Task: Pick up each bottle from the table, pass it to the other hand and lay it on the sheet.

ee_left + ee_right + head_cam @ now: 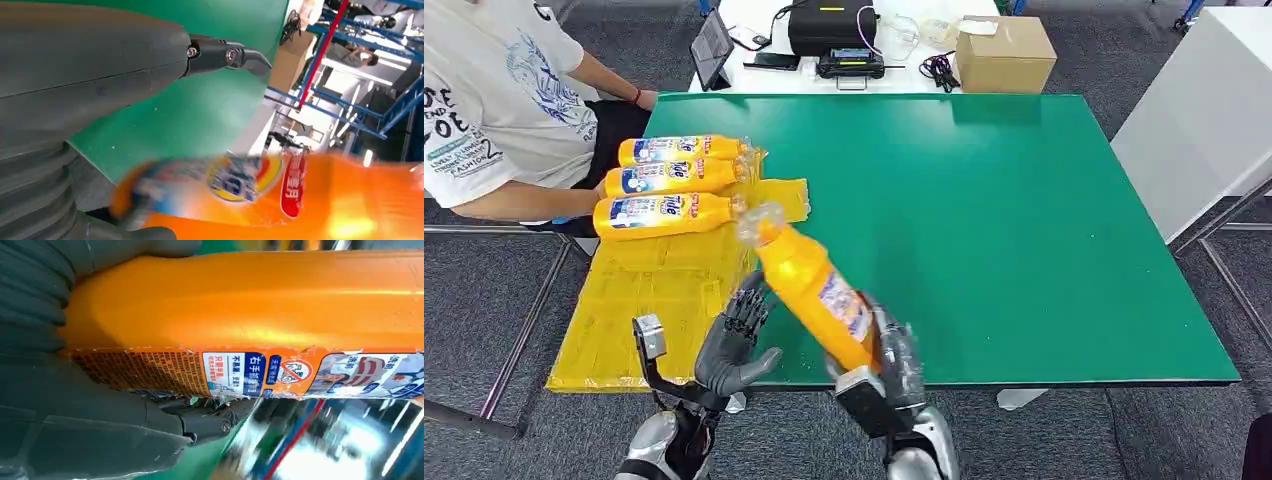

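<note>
My right hand (pixel 894 355) grips an orange bottle (pixel 809 280) by its lower end and holds it tilted over the table's near edge, clear cap toward the far left. The same bottle (pixel 250 305) runs across the right wrist view, with my right hand (pixel 75 405) wrapped around its base. My left hand (pixel 736 345) stands beside the bottle with fingers spread and nothing in it. The left wrist view has the blurred bottle (pixel 280 195) close below my left hand (pixel 95 80). Three more orange bottles (pixel 674 182) lie side by side on the yellow sheet (pixel 654 300).
The green table (pixel 984 210) stretches to the right. A person in a white shirt (pixel 494 100) sits at the far left beside the sheet. A cardboard box (pixel 1004 52), black devices and cables lie on the white table behind.
</note>
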Controlling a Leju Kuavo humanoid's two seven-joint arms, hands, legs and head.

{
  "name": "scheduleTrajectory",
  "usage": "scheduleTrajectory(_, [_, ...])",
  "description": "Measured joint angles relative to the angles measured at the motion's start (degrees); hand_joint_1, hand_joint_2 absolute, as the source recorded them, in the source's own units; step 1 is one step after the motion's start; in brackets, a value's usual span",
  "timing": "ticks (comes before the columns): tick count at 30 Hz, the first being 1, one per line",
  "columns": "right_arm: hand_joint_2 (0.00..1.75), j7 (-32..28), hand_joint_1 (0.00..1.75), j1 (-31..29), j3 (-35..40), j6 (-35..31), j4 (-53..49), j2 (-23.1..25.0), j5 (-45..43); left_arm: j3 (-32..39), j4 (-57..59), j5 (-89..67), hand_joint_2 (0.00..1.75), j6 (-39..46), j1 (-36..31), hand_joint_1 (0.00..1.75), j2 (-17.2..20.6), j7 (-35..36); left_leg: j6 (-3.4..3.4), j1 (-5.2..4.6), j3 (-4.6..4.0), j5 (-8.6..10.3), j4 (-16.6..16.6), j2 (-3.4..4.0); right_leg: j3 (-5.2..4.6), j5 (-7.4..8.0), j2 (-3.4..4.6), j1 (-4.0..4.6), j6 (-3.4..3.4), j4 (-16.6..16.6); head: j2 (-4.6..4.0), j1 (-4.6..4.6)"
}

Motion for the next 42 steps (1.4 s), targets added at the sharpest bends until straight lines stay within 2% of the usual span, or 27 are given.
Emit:
scheduleTrajectory(7, [1.75, -1.2, 1.75, -5.1, 6.5, -2.0, 11.1, 0.4, -3.6, 0.0, 1.9, 0.3, 1.75, -0.2, -1.5, 0.0, 0.6, 0.3, 0.03, -0.06, -0.01, 0.03, 0.0, -0.04, 0.02, 0.01, 0.0, -0.06, 0.01, 0.0, 0.0, 0.07])
scheduleTrajectory(18, [1.75, -0.3, 1.75, -7.8, 10.1, 0.1, 17.9, 0.4, -2.7, 0.1, 3.5, -1.1, 1.75, 1.9, -1.8, 0.0, 1.2, -0.6, 0.01, -0.03, -0.02, 0.01, 0.0, -0.01, -0.04, 0.0, 0.0, -0.03, 0.0, 0.0, 0.0, 0.04])
scheduleTrajectory(28, [1.75, 0.0, 1.75, -10.0, 11.6, -0.1, 22.3, 1.0, -3.0, 0.5, 4.1, 0.1, 1.75, 0.3, -1.4, 0.0, 1.6, -0.5, 0.02, -0.05, -0.03, 0.01, 0.0, 0.0, -0.04, 0.01, 0.0, -0.04, 0.0, 0.0, 0.0, 0.04])
scheduleTrajectory(29, [1.75, 0.0, 1.75, -10.2, 11.7, -0.1, 22.5, 1.1, -2.9, 0.6, 4.2, 0.3, 1.75, -0.1, -1.4, 0.21, 1.6, -0.5, 0.02, -0.05, -0.03, 0.01, 0.0, 0.0, -0.05, 0.01, 0.0, -0.04, 0.0, 0.0, 0.0, 0.04])
scheduleTrajectory(30, [1.75, 0.1, 1.75, -10.3, 11.8, 0.0, 22.8, 1.2, -2.8, 0.7, 4.3, 0.7, 1.75, -0.7, -1.4, 1.54, 1.6, -0.3, 0.02, -0.04, -0.03, 0.01, 0.0, 0.0, -0.05, 0.01, 0.0, -0.04, 0.0, 0.0, 0.0, 0.04])
scheduleTrajectory(31, [1.75, 0.1, 1.75, -10.4, 11.9, 0.0, 23.0, 1.2, -2.8, 0.9, 4.4, 1.0, 1.75, -1.2, -1.4, 1.54, 1.6, -0.1, 0.02, -0.04, -0.03, 0.01, 0.0, 0.0, -0.05, 0.01, 0.0, -0.04, 0.0, 0.0, 0.0, 0.04])
scheduleTrajectory(32, [1.75, 0.1, 1.75, -10.5, 12.1, 0.0, 23.3, 1.2, -2.7, 1.0, 4.5, 1.3, 1.75, -1.7, -1.4, 1.75, 1.6, 0.0, 0.02, -0.04, -0.03, 0.01, 0.0, 0.0, -0.05, 0.01, 0.0, -0.04, 0.0, 0.0, 0.0, 0.04])
scheduleTrajectory(42, [1.75, 0.0, 1.75, -11.2, 13.0, 0.2, 24.9, 1.3, -1.9, 1.1, 4.6, 5.3, 1.75, -6.1, -1.2, 1.75, 1.3, -0.5, 0.02, -0.04, -0.03, 0.01, 0.0, 0.0, -0.05, 0.01, 0.0, -0.04, 0.0, 0.0, 0.0, 0.04])
